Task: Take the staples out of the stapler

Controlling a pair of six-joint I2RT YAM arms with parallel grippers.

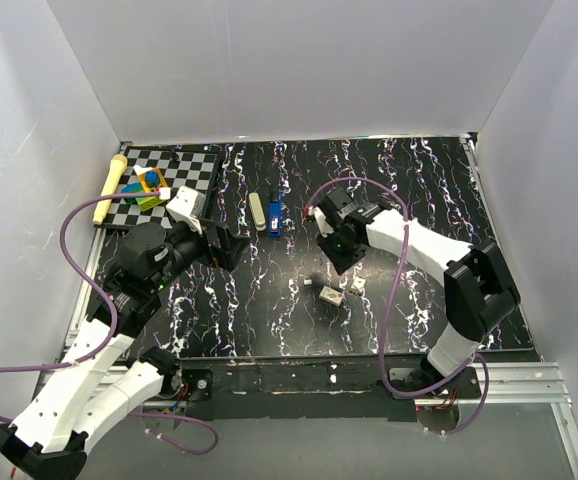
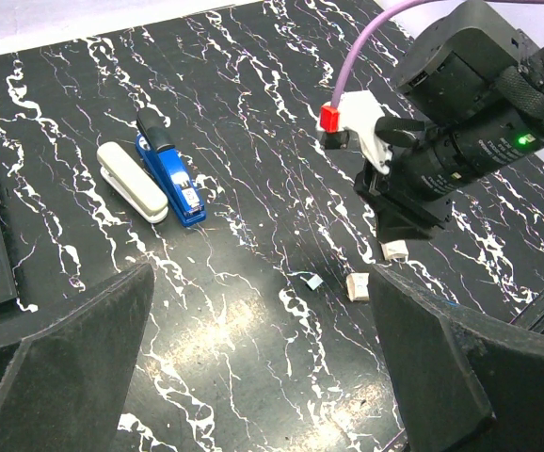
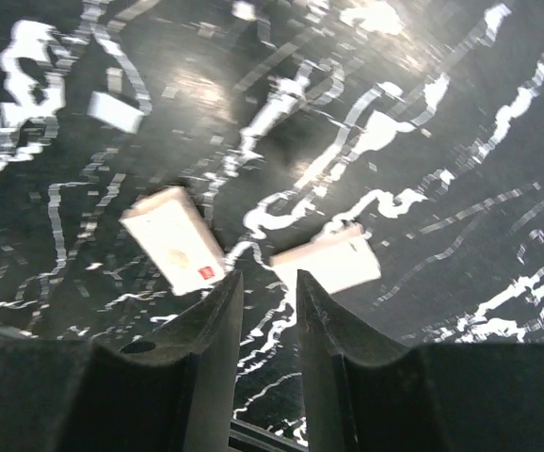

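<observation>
**Staples lie loose on the table, apart from the stapler**

Three small pale bits rest on the black marbled table, in the near middle of it and close together but not touching. Two are blocky white pieces, and one of these carries a small red mark. The third is a smaller greyish scrap a little to their left.

The right gripper hangs just above the two white pieces. Its fingers stand a narrow gap apart with nothing between them, and the fingertips sit over the space between the two pieces. They touch neither one.

The blue stapler lies flat farther back, well apart from the bits. A white bar of similar shape lies right beside it on its left.

The left gripper hovers over the table to the left of the stapler, its fingers spread wide and empty. A checkerboard mat with a few coloured objects sits at the far left corner.
</observation>
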